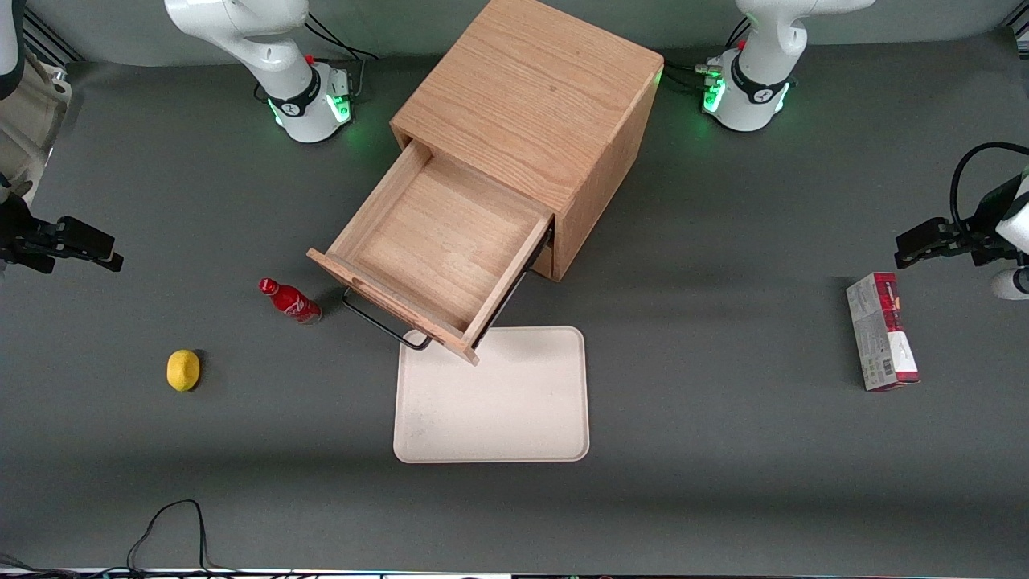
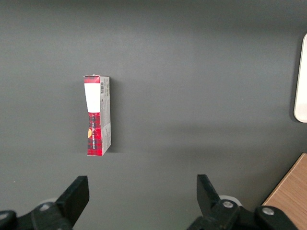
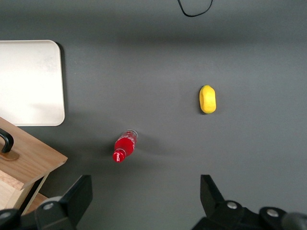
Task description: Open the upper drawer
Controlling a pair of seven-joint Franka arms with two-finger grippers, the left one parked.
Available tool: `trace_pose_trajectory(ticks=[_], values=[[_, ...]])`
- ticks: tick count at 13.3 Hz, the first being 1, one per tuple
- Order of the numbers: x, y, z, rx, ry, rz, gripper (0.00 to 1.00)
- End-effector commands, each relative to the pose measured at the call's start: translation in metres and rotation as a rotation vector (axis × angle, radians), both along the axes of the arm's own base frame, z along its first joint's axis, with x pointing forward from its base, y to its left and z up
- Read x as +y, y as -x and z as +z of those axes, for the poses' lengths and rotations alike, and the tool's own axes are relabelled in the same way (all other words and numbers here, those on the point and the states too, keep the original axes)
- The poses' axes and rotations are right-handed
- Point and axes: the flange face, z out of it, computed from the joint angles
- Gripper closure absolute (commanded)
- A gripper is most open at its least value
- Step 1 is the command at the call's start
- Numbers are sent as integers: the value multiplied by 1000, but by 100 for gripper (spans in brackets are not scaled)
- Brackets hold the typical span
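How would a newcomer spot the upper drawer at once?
Find the wooden cabinet mid-table. The upper drawer juts out of it, pulled open over the white tray, its inside bare, a black bar handle on its front. The gripper waits open, away at the working arm's end.

The right arm's tool [image 3: 144, 201] hangs high above the tabletop [image 3: 249, 57] at the working arm's end, fingers [image 3: 79, 194] spread wide, holding nothing.

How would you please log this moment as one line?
upper drawer: pulled out, empty | gripper: open, clear of handle, toward working arm's end | task: looks done
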Motion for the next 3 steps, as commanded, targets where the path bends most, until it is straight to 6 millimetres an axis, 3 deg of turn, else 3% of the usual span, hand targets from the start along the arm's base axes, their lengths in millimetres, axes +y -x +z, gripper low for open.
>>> trace_pose_trajectory(ticks=[1, 3], values=[[1, 4, 1, 8, 18, -21, 0], [-2, 5, 0, 19, 16, -26, 0]])
